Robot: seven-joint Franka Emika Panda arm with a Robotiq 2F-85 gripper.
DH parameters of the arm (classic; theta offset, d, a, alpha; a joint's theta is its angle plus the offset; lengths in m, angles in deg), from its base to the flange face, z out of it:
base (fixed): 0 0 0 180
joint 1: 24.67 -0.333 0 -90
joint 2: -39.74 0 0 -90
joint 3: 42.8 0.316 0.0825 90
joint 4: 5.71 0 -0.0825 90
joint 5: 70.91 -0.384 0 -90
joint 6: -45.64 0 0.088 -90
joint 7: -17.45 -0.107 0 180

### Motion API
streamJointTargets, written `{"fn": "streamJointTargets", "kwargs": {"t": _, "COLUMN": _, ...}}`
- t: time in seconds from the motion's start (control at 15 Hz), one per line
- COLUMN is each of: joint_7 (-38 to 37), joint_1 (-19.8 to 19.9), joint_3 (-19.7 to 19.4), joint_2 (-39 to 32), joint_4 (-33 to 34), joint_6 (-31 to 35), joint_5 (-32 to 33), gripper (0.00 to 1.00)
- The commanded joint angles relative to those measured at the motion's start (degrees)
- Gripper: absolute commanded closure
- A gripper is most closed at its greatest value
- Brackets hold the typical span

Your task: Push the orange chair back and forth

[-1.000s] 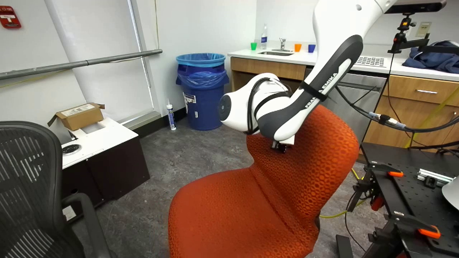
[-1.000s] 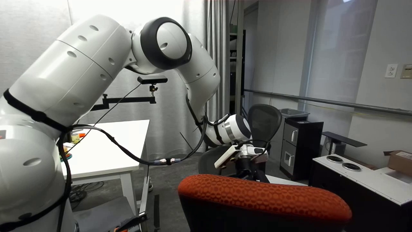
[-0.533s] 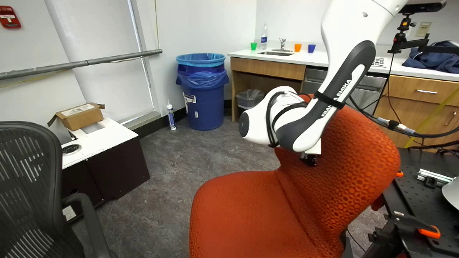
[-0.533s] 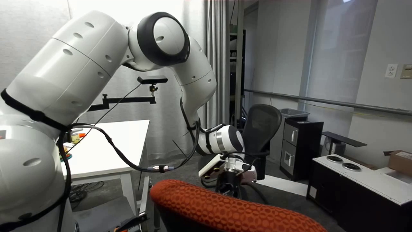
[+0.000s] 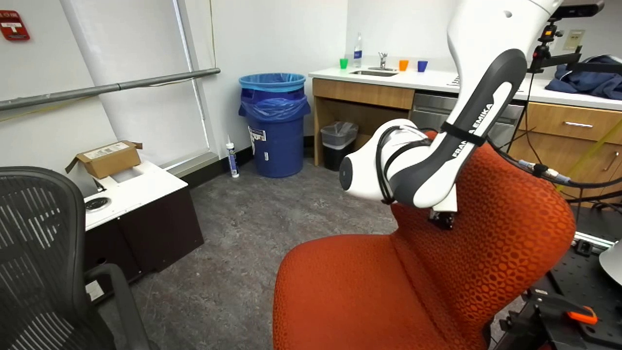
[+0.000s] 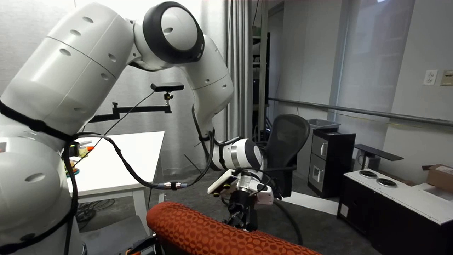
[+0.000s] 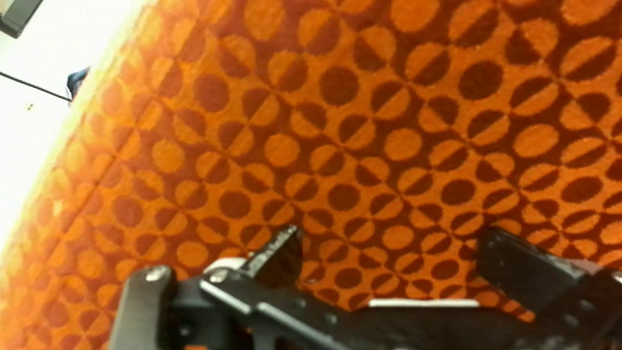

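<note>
Orange chair (image 5: 413, 272) would travel straightest, I'd guess from here, if the gripper (image 7: 391, 233), fingers spread wide and holding nothing, pressed the backrest (image 5: 510, 233) slowly, near its middle.

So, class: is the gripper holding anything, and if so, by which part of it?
Nothing is held: in the wrist view, the gripper stands open, and the orange chair shows between its parted fingers, not pinched.

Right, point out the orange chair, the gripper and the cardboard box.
Orange chair (image 5: 362, 287), in an exterior view: on its seat.
Gripper (image 7: 391, 238), in the wrist view: midway between its fingertips.
Cardboard box (image 5: 113, 164), in an exterior view: on its side wall.
</note>
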Motion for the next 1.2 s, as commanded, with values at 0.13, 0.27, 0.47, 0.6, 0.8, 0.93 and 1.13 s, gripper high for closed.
{"fn": "streamJointTargets", "kwargs": {"t": 0.13, "joint_7": -1.4, "joint_1": -0.3, "joint_3": 1.2, "joint_2": 10.2, "joint_4": -0.5, "joint_6": 0.9, "joint_5": -1.1, "gripper": 0.00}}
{"fn": "streamJointTargets", "kwargs": {"t": 0.27, "joint_7": -2.0, "joint_1": -0.5, "joint_3": 1.7, "joint_2": 13.6, "joint_4": 0.3, "joint_6": 1.1, "joint_5": -0.5, "gripper": 0.00}}
{"fn": "streamJointTargets", "kwargs": {"t": 0.47, "joint_7": -2.4, "joint_1": -0.5, "joint_3": 2.8, "joint_2": 18.9, "joint_4": 0.5, "joint_6": 1.1, "joint_5": -0.1, "gripper": 0.00}}
{"fn": "streamJointTargets", "kwargs": {"t": 0.6, "joint_7": -1.8, "joint_1": -0.2, "joint_3": 3.8, "joint_2": 23.1, "joint_4": -0.8, "joint_6": 1.0, "joint_5": -0.5, "gripper": 0.00}}
{"fn": "streamJointTargets", "kwargs": {"t": 0.8, "joint_7": -1.2, "joint_1": 0.0, "joint_3": 5.4, "joint_2": 29.4, "joint_4": -4.5, "joint_6": -0.1, "joint_5": -1.4, "gripper": 0.00}}
{"fn": "streamJointTargets", "kwargs": {"t": 0.93, "joint_7": -1.0, "joint_1": -0.1, "joint_3": 6.7, "joint_2": 33.3, "joint_4": -7.8, "joint_6": -0.9, "joint_5": -2.4, "gripper": 0.00}}
{"fn": "streamJointTargets", "kwargs": {"t": 1.13, "joint_7": -1.3, "joint_1": -0.3, "joint_3": 9.0, "joint_2": 39.3, "joint_4": -13.7, "joint_6": -2.5, "joint_5": -4.8, "gripper": 0.00}}
